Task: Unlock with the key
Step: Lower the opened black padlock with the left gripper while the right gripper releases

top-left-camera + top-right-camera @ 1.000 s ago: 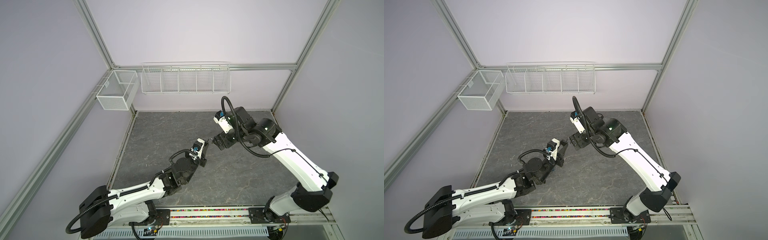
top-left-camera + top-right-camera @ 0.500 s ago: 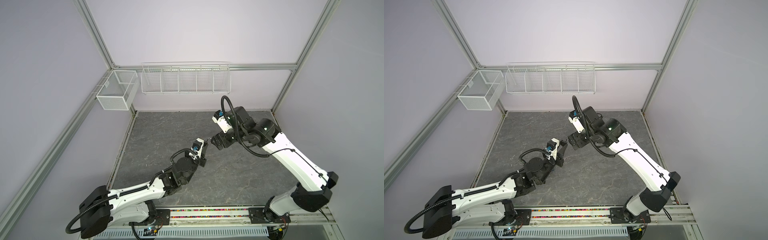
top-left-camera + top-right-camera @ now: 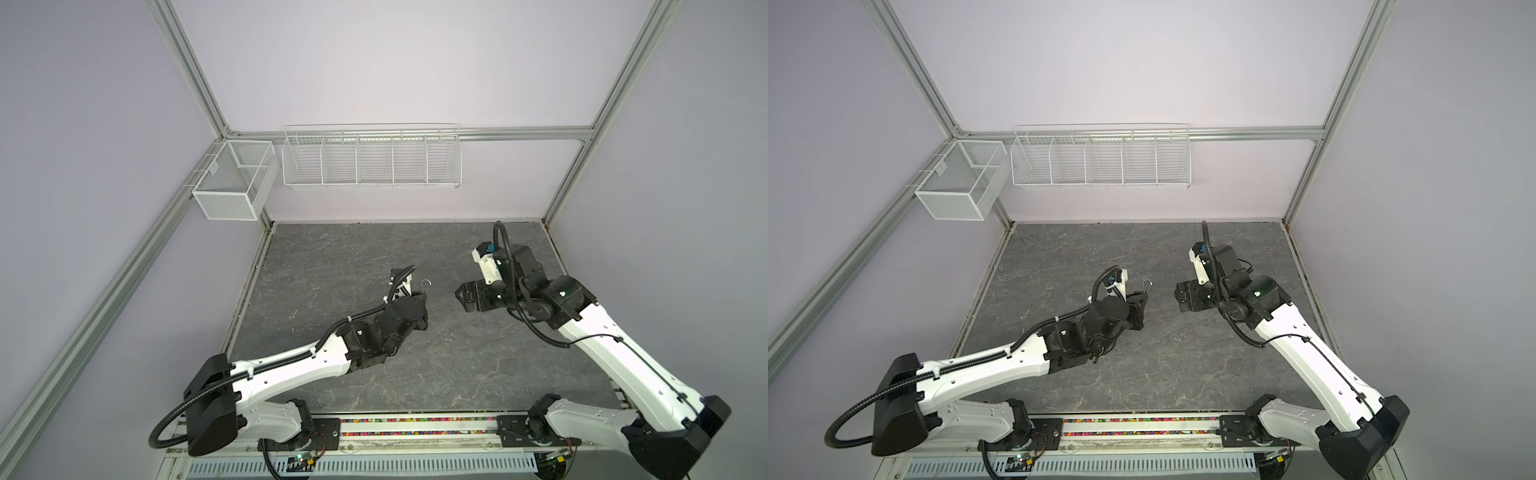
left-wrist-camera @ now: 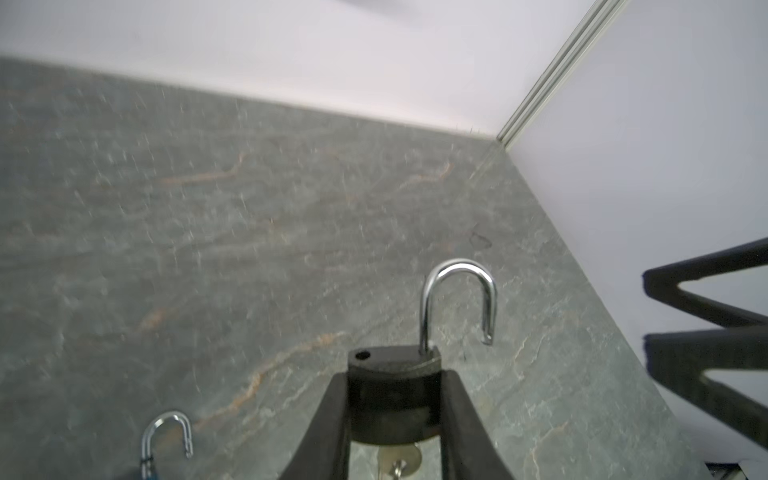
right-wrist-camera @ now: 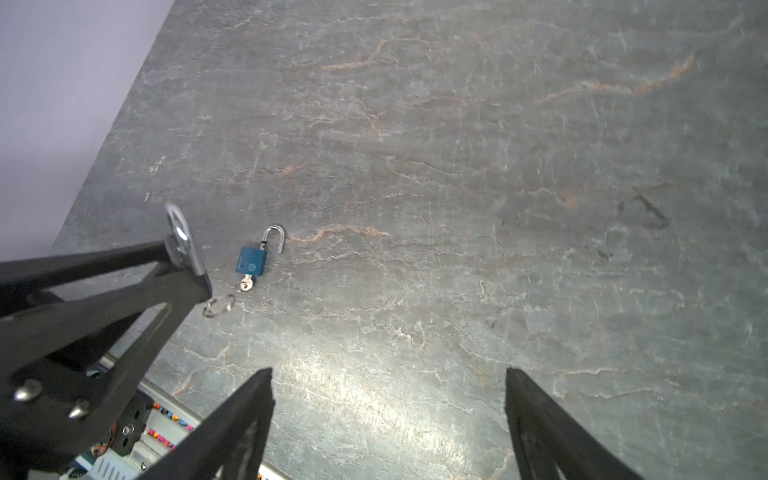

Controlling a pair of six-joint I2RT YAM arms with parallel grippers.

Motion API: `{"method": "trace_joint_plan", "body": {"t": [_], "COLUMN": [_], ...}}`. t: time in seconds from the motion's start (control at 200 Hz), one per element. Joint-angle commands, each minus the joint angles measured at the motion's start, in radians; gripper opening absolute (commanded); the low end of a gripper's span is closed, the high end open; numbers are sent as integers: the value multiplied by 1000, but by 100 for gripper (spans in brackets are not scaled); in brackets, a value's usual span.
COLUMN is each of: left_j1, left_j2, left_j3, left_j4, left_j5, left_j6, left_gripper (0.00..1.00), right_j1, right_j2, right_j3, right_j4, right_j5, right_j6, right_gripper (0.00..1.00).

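Two padlocks are seen, both with shackles swung open. A small blue metal padlock (image 5: pixel 251 261) is laid flat on the grey stone-patterned bench (image 5: pixel 457 166), near the black padlock (image 4: pixel 392 390). The black padlock, with a silver key (image 4: pixel 400 457) lodged in its underside, is clamped between the left jaws. Well to its right, the right jaws are spread wide, with nothing held.

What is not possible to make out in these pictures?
- Key in the black padlock: left wrist view, cut off by the bottom edge, blurred.
- Blue padlock: left wrist view shows only its shackle at the bottom edge; neither top view shows it.
- Body of the black padlock: right wrist view, behind the left gripper.
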State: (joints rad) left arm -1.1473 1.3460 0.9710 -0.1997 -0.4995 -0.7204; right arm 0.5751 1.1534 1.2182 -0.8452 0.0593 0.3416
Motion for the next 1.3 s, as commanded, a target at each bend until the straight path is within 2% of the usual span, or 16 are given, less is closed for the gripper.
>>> {"method": "trace_joint_plan", "body": {"t": [0.0, 0.225, 0.36, 0.665, 1.09, 1.19, 1.295], "left_j1": [-23, -32, -33, -28, 17, 21, 20], "left_j2": [86, 318, 421, 557, 639, 649, 644], "left_j3": [72, 236, 296, 349, 330, 329, 334], "left_j4": [-220, -409, -437, -494, -422, -419, -420], "left_j5": [88, 193, 228, 208, 271, 282, 286], "left_j6": [-222, -319, -334, -392, -394, -396, -397], "left_gripper": [0, 0, 0, 3, 4, 8, 20], "right_j1": [-46, -86, -92, -146, -195, -198, -201], "right_j2": [-37, -34, -20, -1, -18, -24, -29], "right_j3": [-99, -214, -245, -282, -311, -312, -307], "right_j4": [101, 162, 173, 176, 176, 173, 169], "right_j5": [-12, -63, -51, -39, -39, -35, -35], "right_j6": [87, 97, 111, 117, 112, 114, 111], "right_gripper": [89, 89, 89, 89, 89, 89, 89]}}
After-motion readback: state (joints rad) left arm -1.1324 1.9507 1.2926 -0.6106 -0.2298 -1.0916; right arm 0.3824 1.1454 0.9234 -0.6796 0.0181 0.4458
